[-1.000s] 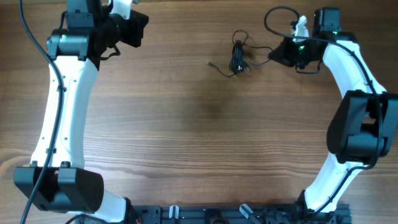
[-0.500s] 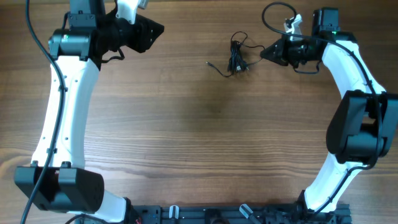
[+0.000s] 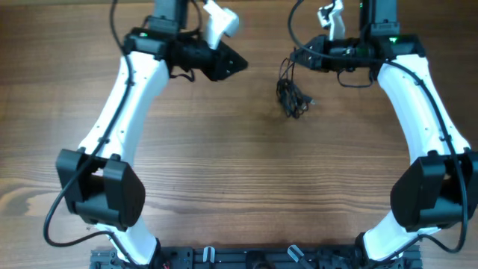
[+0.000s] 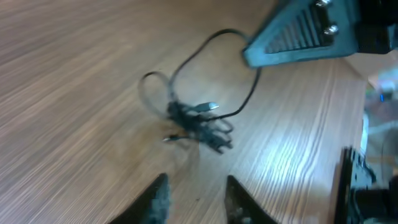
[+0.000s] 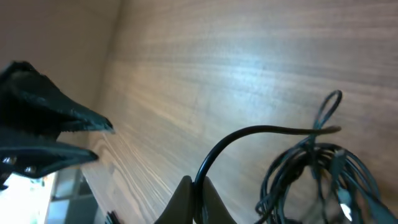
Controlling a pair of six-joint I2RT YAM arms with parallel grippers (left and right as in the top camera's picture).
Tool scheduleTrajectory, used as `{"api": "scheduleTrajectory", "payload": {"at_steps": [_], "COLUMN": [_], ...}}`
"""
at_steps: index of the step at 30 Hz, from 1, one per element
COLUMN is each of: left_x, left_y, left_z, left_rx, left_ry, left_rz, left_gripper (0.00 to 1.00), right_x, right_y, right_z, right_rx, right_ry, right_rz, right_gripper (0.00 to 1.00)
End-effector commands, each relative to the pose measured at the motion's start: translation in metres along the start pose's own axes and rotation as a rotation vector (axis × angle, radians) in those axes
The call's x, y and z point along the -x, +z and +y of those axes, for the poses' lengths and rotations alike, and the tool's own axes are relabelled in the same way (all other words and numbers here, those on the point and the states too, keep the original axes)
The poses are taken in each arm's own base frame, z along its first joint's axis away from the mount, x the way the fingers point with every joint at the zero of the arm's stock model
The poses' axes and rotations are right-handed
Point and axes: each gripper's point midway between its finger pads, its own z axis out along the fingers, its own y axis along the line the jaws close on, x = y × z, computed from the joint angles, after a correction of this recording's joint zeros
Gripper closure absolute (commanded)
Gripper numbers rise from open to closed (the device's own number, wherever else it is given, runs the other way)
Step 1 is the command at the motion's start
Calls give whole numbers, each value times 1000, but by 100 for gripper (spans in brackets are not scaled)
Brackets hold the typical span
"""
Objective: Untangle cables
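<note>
Your right gripper (image 5: 195, 186) was clenched on a single strand of the cables (image 5: 314, 171). The cord arched up out of its pinched fingertips and back down into the tangle. Your left gripper (image 4: 196, 186) was released, its two fingers apart with only bare wood between them. The tangle hung ahead of them, not touching.

From overhead, the cables formed a small dark knot above the far half of the table (image 3: 239, 172). It hung between the two grippers, nearer the right one, with one loop running up to that gripper.

The table was light brown wood with long straight grain and a soft glare. The left wrist view was blurred, and dark shapes past the table's right edge could not be made out. In the right wrist view the lower edge cut off the tangle, and a bright area beyond the table at lower left was too blurred to name.
</note>
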Motion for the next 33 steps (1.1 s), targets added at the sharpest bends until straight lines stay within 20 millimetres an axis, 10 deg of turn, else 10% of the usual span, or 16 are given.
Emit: {"api": "scheduleTrajectory", "payload": {"at_steps": [1,12,33], "left_x": [-1,-5,-22], "left_y": [15,14,13], "left_z": [-8,2,0], "left_rx": [-46,-37,-161], "left_ry": [74,55,116], "left_rz": [12,15,14], "left_gripper": [76,76,77], "right_x": [7,14,54], "right_y": [-15,-36,-57], "right_z": [23,85,134], "right_rx": [-40,207,397], "right_ry": [-121,-305,-444], "right_rz": [-38,-96,-252], "right_gripper": [95,96,95]}}
